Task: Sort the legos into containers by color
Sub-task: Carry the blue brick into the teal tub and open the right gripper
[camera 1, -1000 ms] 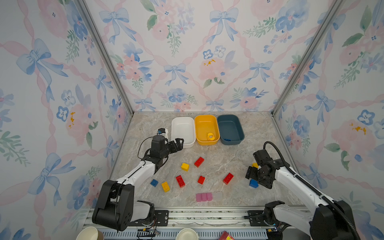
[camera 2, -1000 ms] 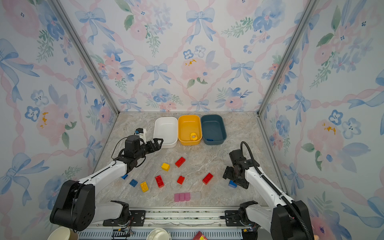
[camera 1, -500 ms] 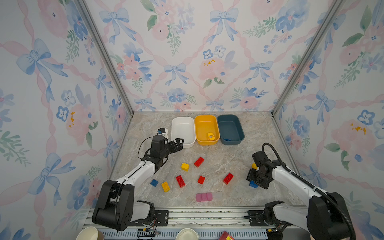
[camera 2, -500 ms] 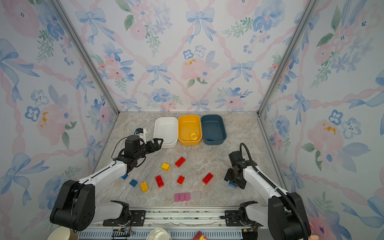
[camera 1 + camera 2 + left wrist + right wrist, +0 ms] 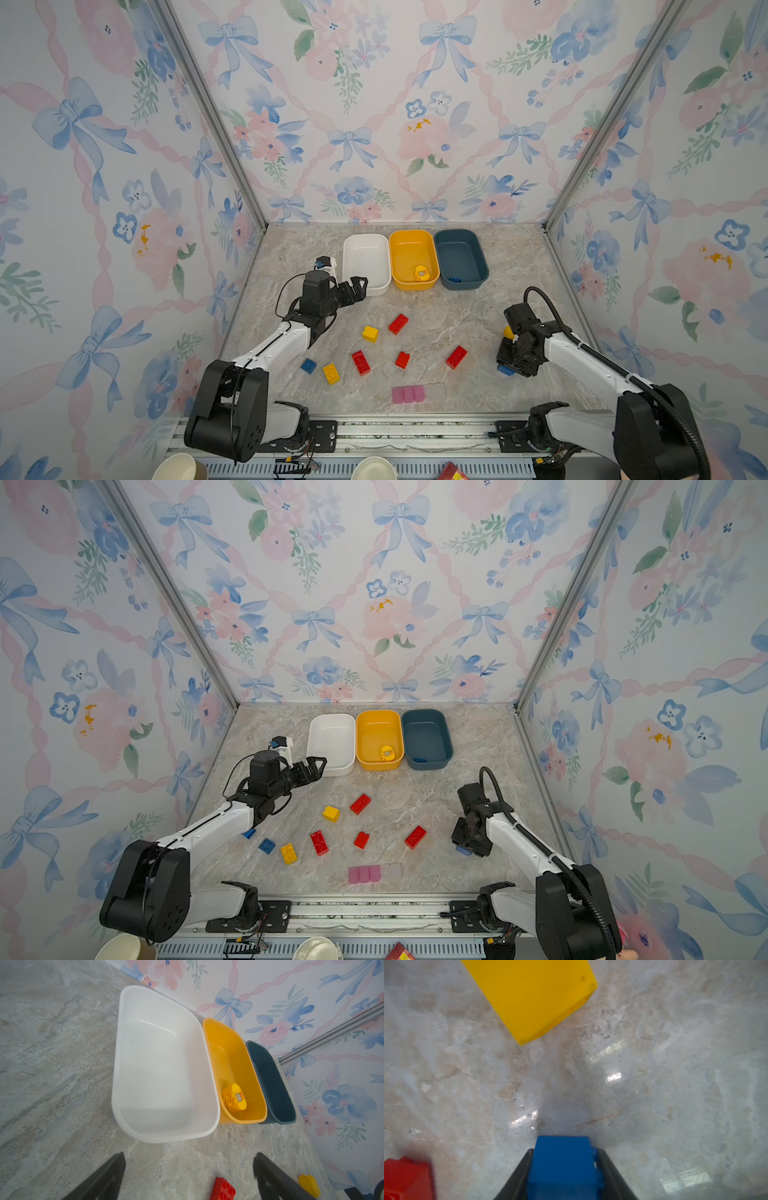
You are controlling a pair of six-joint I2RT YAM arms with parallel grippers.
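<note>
Fingers [image 5: 520, 1176] of right gripper [image 5: 564, 1152] pinched blue brick [image 5: 562, 1169], one flat against each side. Could not tell whether the brick sat on the table [image 5: 478, 328] or just over it. This pair was well apart from yellow tub [image 5: 411, 253], toward the front rail [image 5: 415, 432] and close to the right wall [image 5: 602, 291]. Yellow brick [image 5: 533, 995] lay just on the tub side of the pinch, not touching; red brick [image 5: 404, 1178] lay off to one side, apart. Bare marble ran from there up to yellow tub.

Left gripper [image 5: 189, 1154] was spread wide, holding nothing, at the near corner of white tub [image 5: 162, 1076], itself bare and pressed against yellow tub's left side. Teal tub [image 5: 459, 253] stood against its right side. Rounded yellow piece [image 5: 422, 273] lay in yellow tub's near end, and small blue piece [image 5: 454, 280] in teal tub's. Loose bricks [image 5: 360, 361] were scattered in front of yellow tub with gaps between them, and pink strip [image 5: 409, 393] lay nearer the rail.
</note>
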